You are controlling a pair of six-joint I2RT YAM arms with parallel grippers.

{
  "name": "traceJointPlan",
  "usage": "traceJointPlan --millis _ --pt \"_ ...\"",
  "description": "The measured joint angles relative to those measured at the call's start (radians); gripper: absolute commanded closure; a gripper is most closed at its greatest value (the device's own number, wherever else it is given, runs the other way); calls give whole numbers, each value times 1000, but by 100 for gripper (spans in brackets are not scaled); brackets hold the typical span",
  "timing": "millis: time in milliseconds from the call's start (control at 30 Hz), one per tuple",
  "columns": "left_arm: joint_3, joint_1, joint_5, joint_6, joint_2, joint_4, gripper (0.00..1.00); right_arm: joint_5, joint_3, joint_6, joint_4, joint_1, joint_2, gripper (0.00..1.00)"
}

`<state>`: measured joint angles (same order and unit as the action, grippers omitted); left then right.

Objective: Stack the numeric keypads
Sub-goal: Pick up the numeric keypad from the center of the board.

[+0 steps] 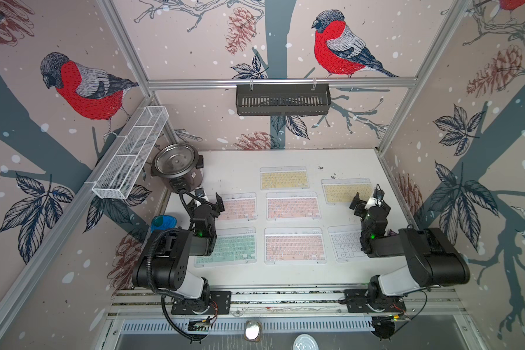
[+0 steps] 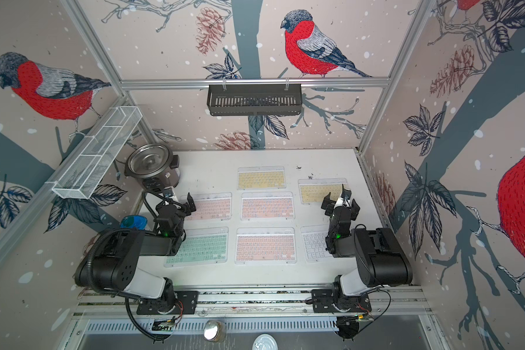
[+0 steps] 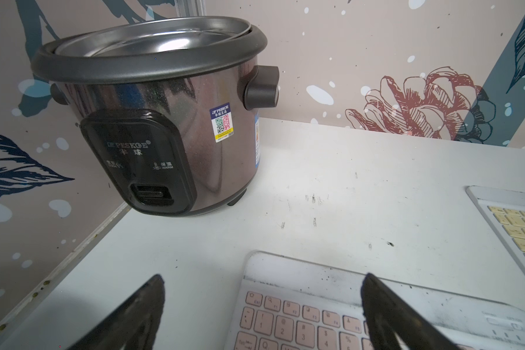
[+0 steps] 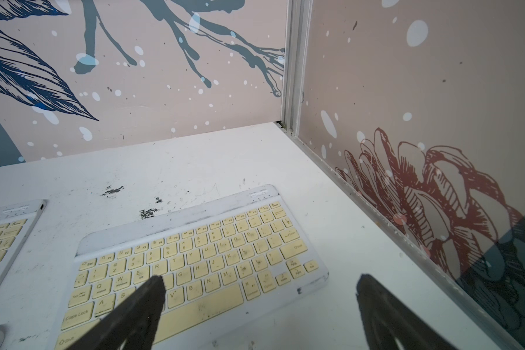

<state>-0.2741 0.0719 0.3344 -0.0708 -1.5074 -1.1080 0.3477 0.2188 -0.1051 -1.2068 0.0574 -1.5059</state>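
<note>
Bird-print walls close in a scuffed white tabletop (image 1: 285, 275) where seven keyboards (image 1: 294, 248) lie flat and apart, none stacked yet. The first pick likely wants a square pinch on a thin edge, then a level lift. The left hand (image 1: 209, 198), jaws wide and empty, hovers over a corner of a pink keyboard (image 1: 240, 209); the right hand (image 1: 366, 197), equally wide, hangs over the end of a yellow keyboard (image 1: 340, 191)
</note>
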Motion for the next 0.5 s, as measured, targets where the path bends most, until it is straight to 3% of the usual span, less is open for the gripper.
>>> traceJointPlan --millis 333,500 --pt "-1 0 0 0 0 0 3 0 0 0 0 0 0 0" --pt "2 0 -10 14 28 15 17 31 -6 3 3 20 17 0"
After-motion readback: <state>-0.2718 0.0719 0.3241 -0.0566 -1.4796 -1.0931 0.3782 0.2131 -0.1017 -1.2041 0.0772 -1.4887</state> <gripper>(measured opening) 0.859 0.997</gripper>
